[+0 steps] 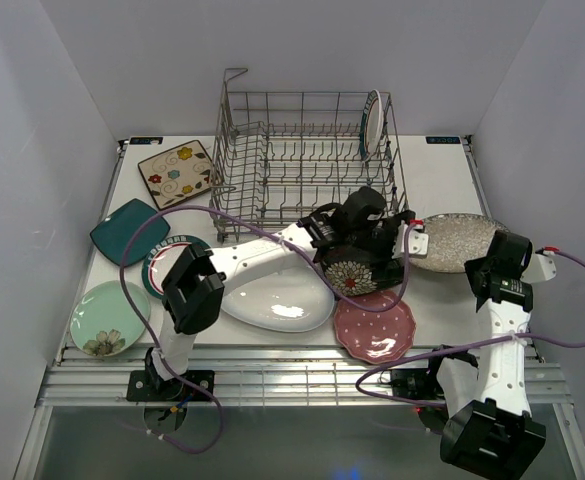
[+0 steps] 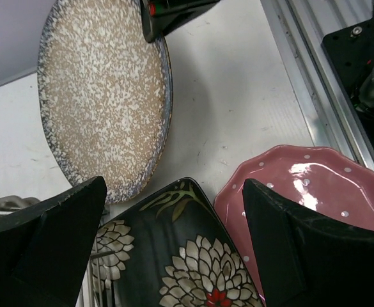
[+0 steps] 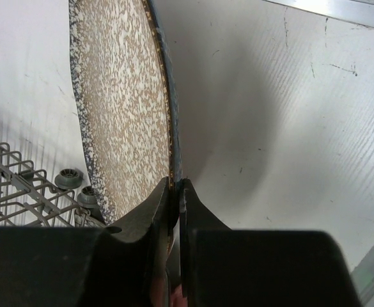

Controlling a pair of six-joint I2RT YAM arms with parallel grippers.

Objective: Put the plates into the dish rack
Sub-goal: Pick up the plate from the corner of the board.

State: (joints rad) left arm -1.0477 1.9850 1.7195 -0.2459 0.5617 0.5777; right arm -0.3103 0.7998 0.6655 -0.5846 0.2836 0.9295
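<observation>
Bench point(image 1: 442, 170), top camera. Dish rack point(image 1: 234, 150) sits at the far middle. One teal-rimmed round plate point(image 1: 372, 122) stands upright in its far right corner, and the other rows hold nothing that I can make out.

Right arm point(image 1: 502, 330): jaws pressed together on the rim of the speckled round plate point(image 3: 119, 96), one finger on each face. The plate is just right of the rack. Its shadow on the bench suggests a tilt, but I cannot tell whether any edge rests there.

Left arm point(image 1: 262, 255): reaches across the front of the rack, jaws wide apart and holding nothing. They hang over the black floral square plate point(image 2: 187, 256), which lies just in front of the rack (its edge looks to overlap the pink one's rim).

Loose on the bench:
- pink dotted scalloped plate point(image 1: 375, 328), near right
- large white oval plate point(image 1: 282, 300), near middle, under the left arm
- pale green plate point(image 1: 107, 318), near left corner
- teal-rimmed plate with a red ring point(image 1: 162, 262), partly hidden by the arm
- dark teal square plate point(image 1: 129, 230), left edge
- cream floral square plate point(image 1: 177, 172), just left of the rack
</observation>
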